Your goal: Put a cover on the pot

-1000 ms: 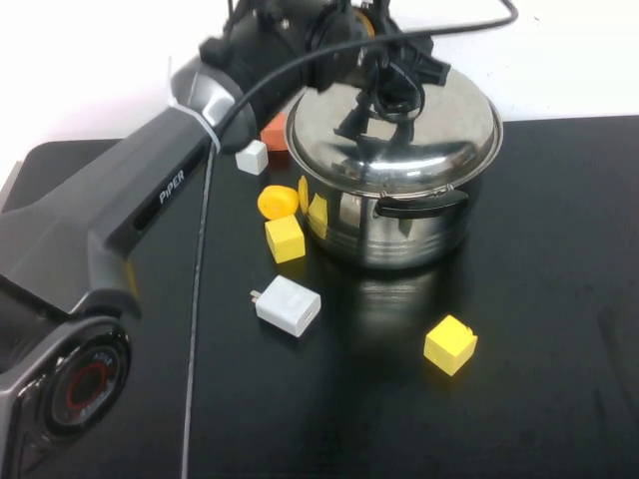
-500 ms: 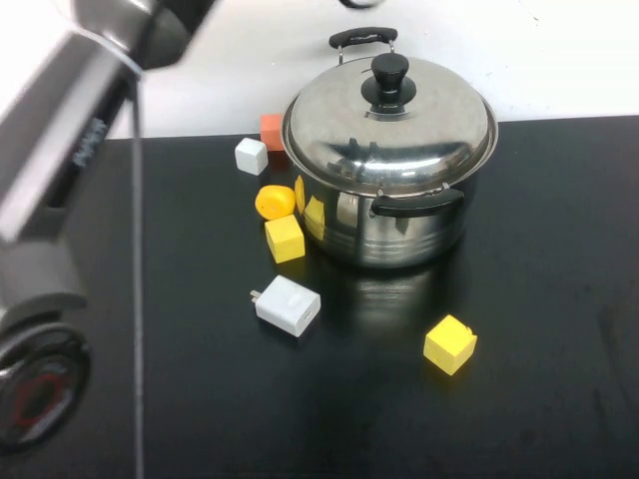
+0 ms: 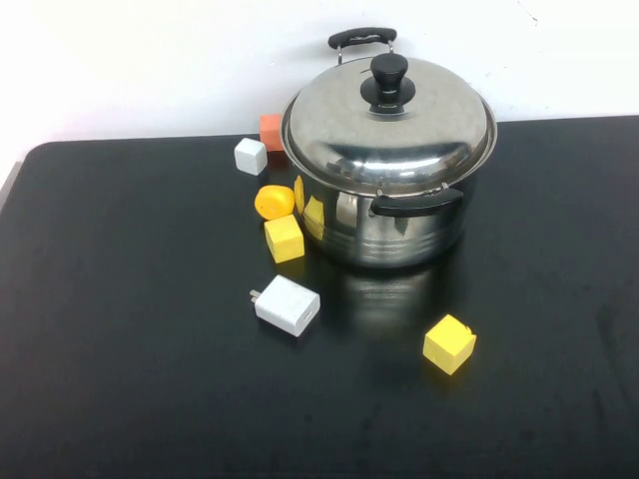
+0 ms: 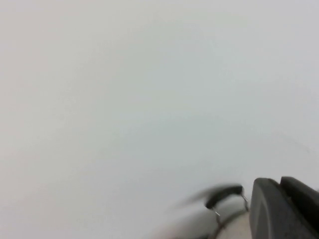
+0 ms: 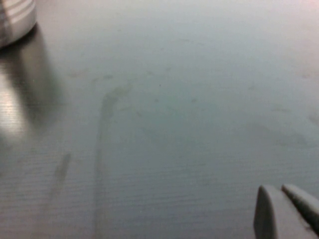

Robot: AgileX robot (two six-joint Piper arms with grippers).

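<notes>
While lidded, pot [image 3: 399, 225] sits beyond left gripper [image 4: 284, 209]

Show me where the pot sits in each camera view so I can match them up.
High view: the pot stands at upper centre, lid on; neither gripper in frame.
Left wrist view: only its far handle shows, beside the left gripper.
Right wrist view: a steel edge in one corner; right gripper over the table.
Shared landmark: the pot itself.

No lettering seems readable on any object in view.
</notes>
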